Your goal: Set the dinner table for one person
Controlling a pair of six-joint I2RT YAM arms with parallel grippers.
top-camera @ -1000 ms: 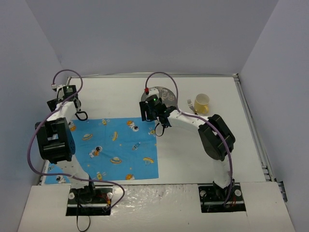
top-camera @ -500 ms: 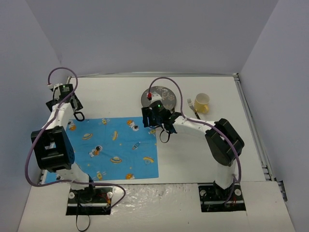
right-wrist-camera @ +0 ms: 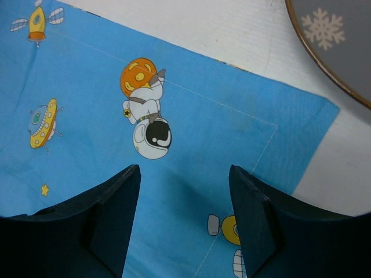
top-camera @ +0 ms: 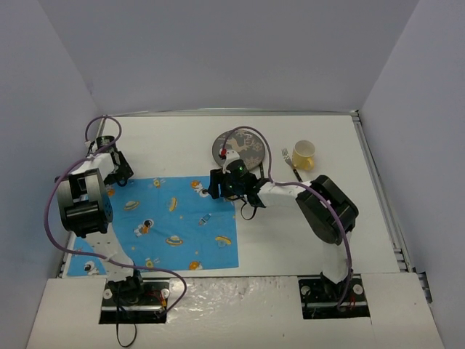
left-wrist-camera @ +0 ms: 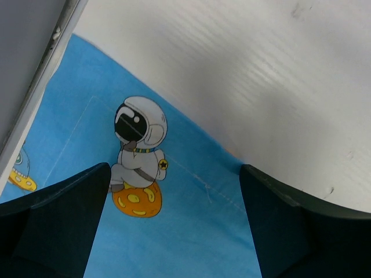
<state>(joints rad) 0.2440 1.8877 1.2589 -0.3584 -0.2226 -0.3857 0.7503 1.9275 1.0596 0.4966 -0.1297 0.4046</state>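
The dinner table (top-camera: 290, 233) is a white top with a thin metal rim (left-wrist-camera: 53, 51). On it lies a blue cartoon-print placemat (top-camera: 171, 222). My left gripper (top-camera: 116, 176) hangs open over the mat's far left corner, near an astronaut print (left-wrist-camera: 139, 152); nothing is between its fingers (left-wrist-camera: 55, 220). My right gripper (top-camera: 231, 190) stands open over the mat's far right corner (right-wrist-camera: 313, 110), its fingers (right-wrist-camera: 264, 226) empty above the cloth. A grey snowflake plate (top-camera: 240, 147) lies just beyond that corner on the bare table.
A yellow cup (top-camera: 304, 154) stands at the far right, with a fork (top-camera: 290, 164) lying beside it on its left. The plate's rim (right-wrist-camera: 333, 81) shows at the top right of the right wrist view. Grey walls close in the table on three sides.
The right gripper has moved nearer and down, from the plate's edge onto the mat's far right corner. The left arm has reached down, its gripper moving right and nearer to the mat's far left corner.
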